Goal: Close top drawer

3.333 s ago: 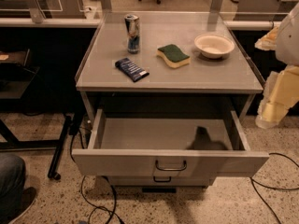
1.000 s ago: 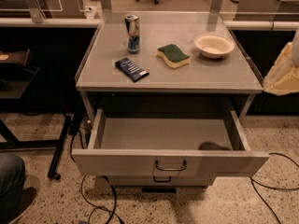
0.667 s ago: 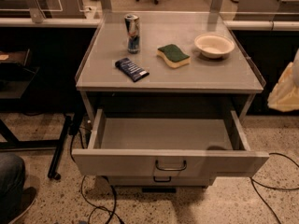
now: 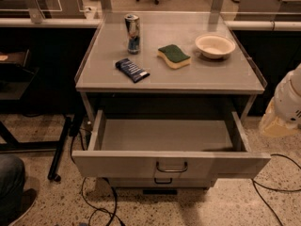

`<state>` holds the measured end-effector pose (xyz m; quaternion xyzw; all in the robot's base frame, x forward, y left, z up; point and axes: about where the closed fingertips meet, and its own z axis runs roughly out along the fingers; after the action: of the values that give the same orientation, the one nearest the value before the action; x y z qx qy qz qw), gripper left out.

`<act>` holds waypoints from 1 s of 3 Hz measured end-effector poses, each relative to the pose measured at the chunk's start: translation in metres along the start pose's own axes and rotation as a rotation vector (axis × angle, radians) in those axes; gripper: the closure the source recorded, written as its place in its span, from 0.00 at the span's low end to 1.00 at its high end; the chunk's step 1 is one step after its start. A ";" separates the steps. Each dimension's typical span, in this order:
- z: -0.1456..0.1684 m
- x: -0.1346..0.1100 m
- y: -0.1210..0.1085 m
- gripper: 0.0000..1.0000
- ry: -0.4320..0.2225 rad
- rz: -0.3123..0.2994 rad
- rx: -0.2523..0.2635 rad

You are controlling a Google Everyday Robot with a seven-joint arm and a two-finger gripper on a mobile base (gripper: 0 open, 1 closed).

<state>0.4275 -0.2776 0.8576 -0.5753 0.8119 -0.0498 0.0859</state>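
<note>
The top drawer (image 4: 170, 163) is a wide, shallow grey metal drawer, pulled fully out of the cabinet and showing an empty inside. Its flat front faces me, with a small dark wire handle (image 4: 171, 167) at its centre. My white arm (image 4: 289, 97) comes in at the right edge. Its pale end with the gripper (image 4: 273, 122) hangs low to the right of the drawer's right side wall, apart from it and level with the drawer's opening.
On the cabinet top (image 4: 216, 76) stand a can (image 4: 132, 33), a dark blue packet (image 4: 132, 70), a green-and-yellow sponge (image 4: 173, 56) and a white bowl (image 4: 215, 45). A lower drawer's handle (image 4: 162, 181) shows under the top one. Cables (image 4: 96, 199) lie on the floor. A dark stand (image 4: 61, 147) is at the left.
My arm at the right edge has moved down, from beside the cabinet top to beside the open drawer. The drawer has not moved.
</note>
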 end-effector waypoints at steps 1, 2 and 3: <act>0.000 0.000 0.000 1.00 0.000 0.000 0.000; 0.020 0.002 0.009 1.00 0.016 0.010 -0.008; 0.071 0.006 0.027 1.00 0.045 0.028 -0.049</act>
<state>0.4145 -0.2726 0.7829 -0.5644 0.8227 -0.0415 0.0540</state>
